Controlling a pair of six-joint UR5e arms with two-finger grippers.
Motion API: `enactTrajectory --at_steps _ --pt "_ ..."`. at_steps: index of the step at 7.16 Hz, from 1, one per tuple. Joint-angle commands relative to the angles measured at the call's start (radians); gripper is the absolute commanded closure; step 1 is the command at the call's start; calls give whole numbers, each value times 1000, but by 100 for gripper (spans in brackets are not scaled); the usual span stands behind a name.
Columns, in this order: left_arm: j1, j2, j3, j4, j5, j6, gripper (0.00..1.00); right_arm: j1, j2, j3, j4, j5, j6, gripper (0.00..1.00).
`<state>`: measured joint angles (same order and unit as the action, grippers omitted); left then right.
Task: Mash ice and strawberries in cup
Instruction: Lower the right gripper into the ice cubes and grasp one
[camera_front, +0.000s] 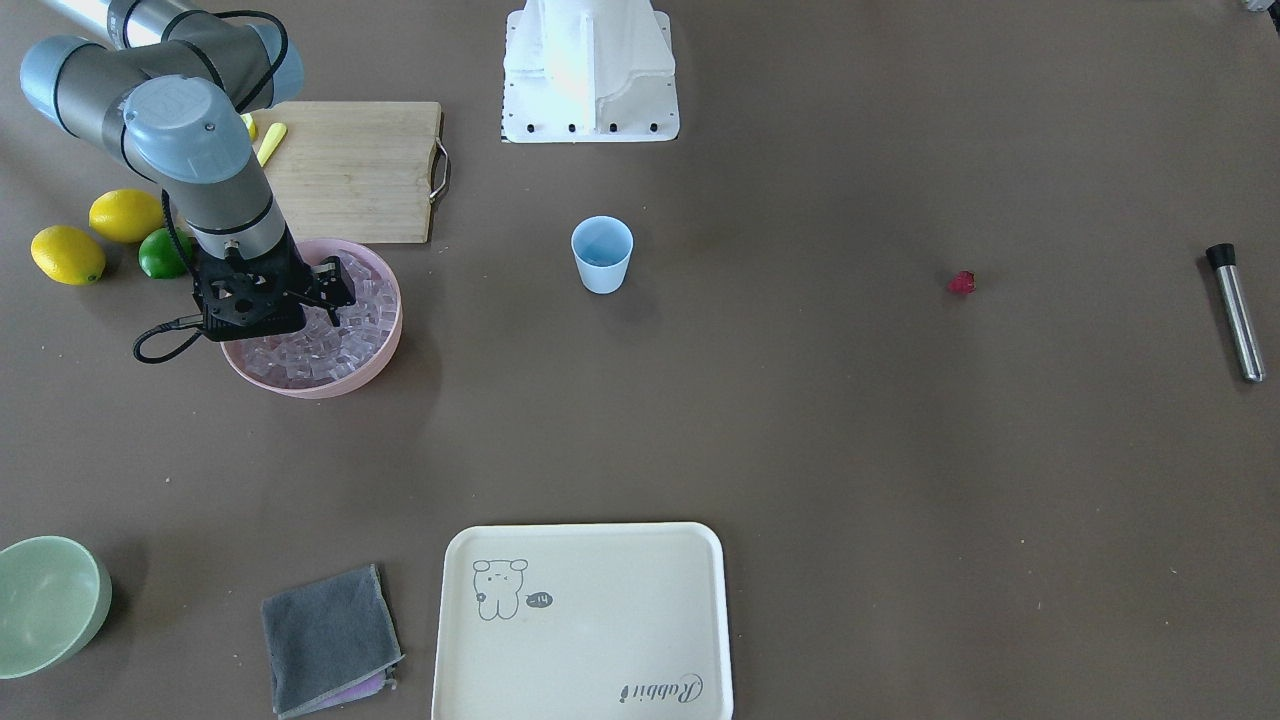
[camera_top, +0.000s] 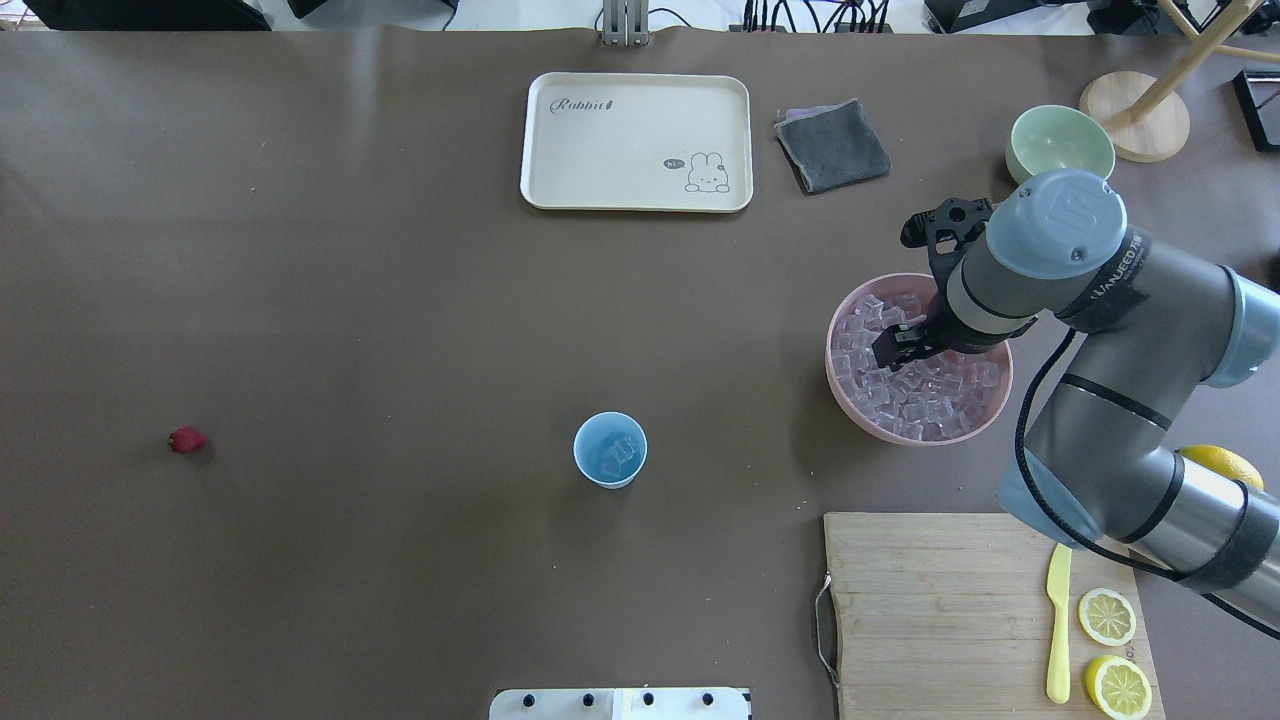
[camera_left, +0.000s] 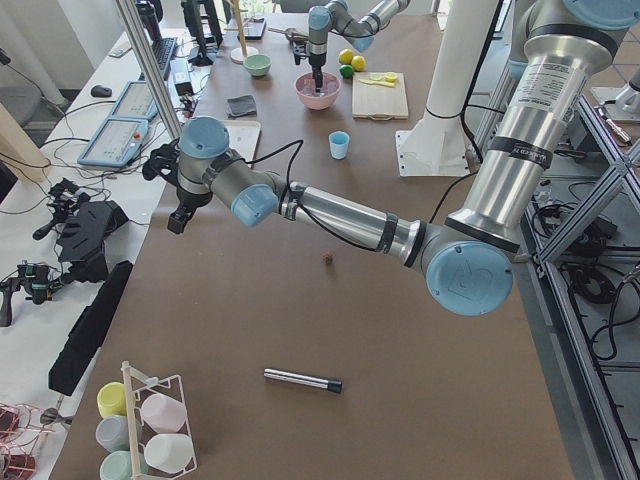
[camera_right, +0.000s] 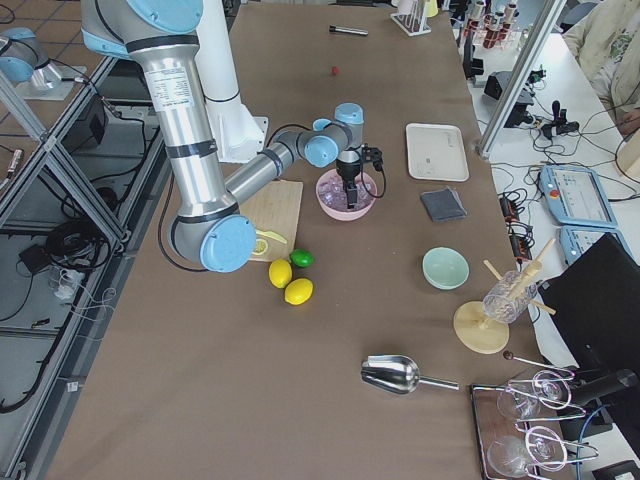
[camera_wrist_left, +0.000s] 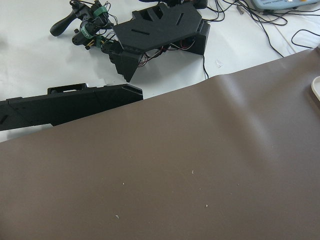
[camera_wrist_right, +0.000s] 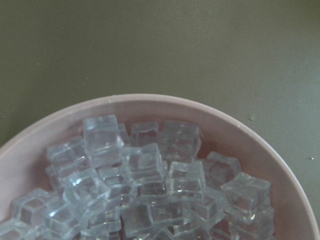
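Note:
The light blue cup (camera_front: 602, 255) stands upright mid-table and holds a few ice cubes (camera_top: 620, 455). Most of the ice (camera_top: 920, 395) fills the pink bowl (camera_top: 840, 400), shown close up in the right wrist view (camera_wrist_right: 145, 165). My right gripper (camera_top: 892, 346) points down into this bowl with its tips among the cubes; its jaws look apart, with nothing lifted. The strawberry (camera_front: 961, 283) lies alone on the table, far from the cup. My left gripper (camera_left: 178, 218) hangs past the table's far end, and I cannot tell whether it is open or shut.
A cream tray (camera_front: 580, 620), a grey cloth (camera_front: 330, 640) and a pale green bowl (camera_front: 45, 600) lie along the operators' edge. A cutting board (camera_front: 350, 170), lemons and a lime (camera_front: 160, 255) sit by the pink bowl. A metal muddler (camera_front: 1235, 312) lies beyond the strawberry.

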<state>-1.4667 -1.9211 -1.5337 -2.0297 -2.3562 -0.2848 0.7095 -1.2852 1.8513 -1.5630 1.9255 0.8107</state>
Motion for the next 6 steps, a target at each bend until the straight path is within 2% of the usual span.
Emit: enactTrajectory --at_steps 1,5,6 --pt "0 -1 1 0 0 -1 2 -7 13 -1 -5 -8 40 3" --pt "9 -6 9 0 0 1 2 -24 26 -52 -3 -36 41 5" --pt "9 -6 6 0 0 1 2 -25 27 -53 -5 -42 41 37"
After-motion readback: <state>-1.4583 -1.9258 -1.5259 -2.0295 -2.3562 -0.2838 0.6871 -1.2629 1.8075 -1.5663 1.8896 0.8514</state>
